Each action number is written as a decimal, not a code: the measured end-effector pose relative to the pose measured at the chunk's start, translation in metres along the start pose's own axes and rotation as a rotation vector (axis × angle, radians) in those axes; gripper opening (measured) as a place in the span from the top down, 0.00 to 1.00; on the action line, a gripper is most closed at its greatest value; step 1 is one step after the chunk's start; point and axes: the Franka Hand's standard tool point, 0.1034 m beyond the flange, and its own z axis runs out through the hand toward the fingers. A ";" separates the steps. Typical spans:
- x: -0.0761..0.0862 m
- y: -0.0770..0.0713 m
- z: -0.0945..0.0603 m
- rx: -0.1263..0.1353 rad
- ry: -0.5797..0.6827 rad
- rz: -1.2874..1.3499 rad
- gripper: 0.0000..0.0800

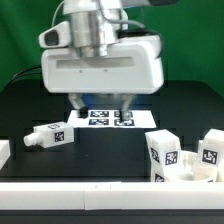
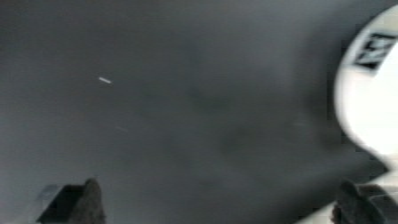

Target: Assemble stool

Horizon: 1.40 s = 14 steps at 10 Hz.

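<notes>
Stool pcs [image 1: 185,160], one loose leg among them, are on the black table [image 1: 30,110] around the marker board [image 1: 110,118]. The arm's big white gripper [image 1: 100,106] hangs over bare table on the camera side of the board. Its jaws are wide apart w/ nothing between them, and in the wrist view only bare table shows between the fingertips [image 2: 71,205]. A long white rail [image 1: 100,195] runs along the table edge on the camera side of the board. To the exterior view's right of the board, well apart from it, a cluster of tagged white blocks [image 1: 162,150] stands by that rail; exact count can't be told. To the exterior view's left of the board, one leg [image 1: 50,135] lies on its side, alone. The wrist view also catches a curved-rim white part [image 2: 365,100] w/ a tag, clear of the fingertips; can't tell where it sits vs the board.
</notes>
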 end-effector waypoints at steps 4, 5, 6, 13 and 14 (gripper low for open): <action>-0.002 0.050 0.008 -0.034 0.015 0.099 0.19; -0.002 0.052 0.009 -0.035 0.015 0.101 0.19; -0.001 0.056 0.009 -0.037 0.014 0.109 0.19; -0.016 0.135 0.047 -0.097 0.033 0.261 0.19; -0.022 0.131 0.052 -0.103 0.032 0.261 0.19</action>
